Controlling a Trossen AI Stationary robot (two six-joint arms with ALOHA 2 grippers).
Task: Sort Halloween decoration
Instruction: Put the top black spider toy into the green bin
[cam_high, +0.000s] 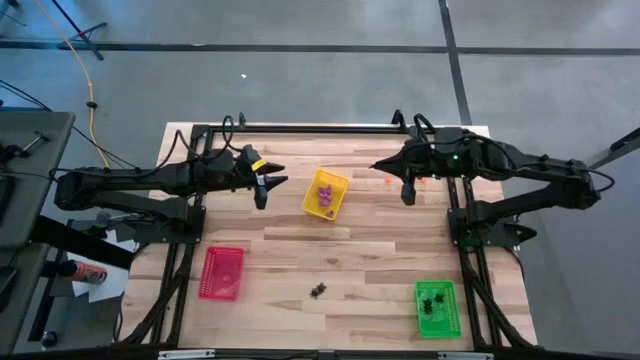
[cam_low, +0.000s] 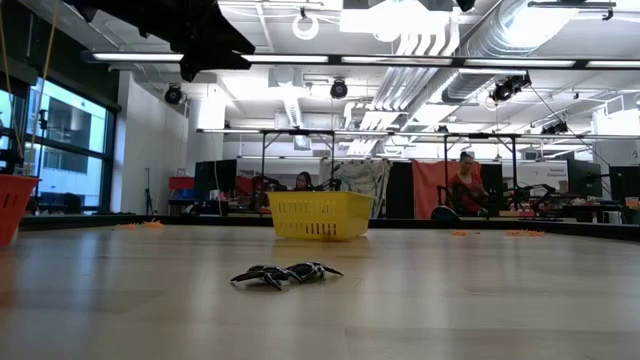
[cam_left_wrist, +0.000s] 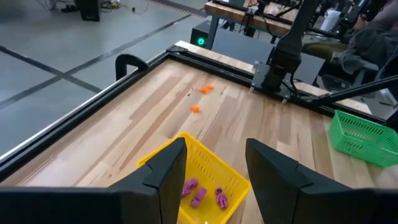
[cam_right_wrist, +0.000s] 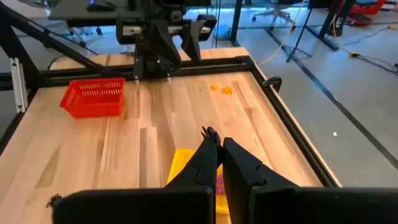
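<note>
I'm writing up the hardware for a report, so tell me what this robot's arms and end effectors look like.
Both arms are black and jointed, on black frames at the table's sides. The left end effector has a yellow band just behind two flat, dark, wedge-shaped fingers. The right end effector has matching dark fingers, with small green lights glowing on its arm. Thin black cables loop off both arms.

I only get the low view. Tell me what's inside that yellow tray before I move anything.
Observer: The yellow tray holds only purple trinkets.
Operator: Report the left tool.
Observer: The left tool is open and empty, up beside the tray on the left arm's side.
Operator: Find me a home for the loose black trinkets.
Observer: A green tray, on the right arm's side at the bottom right of the high view, holds matching black pieces.
</note>
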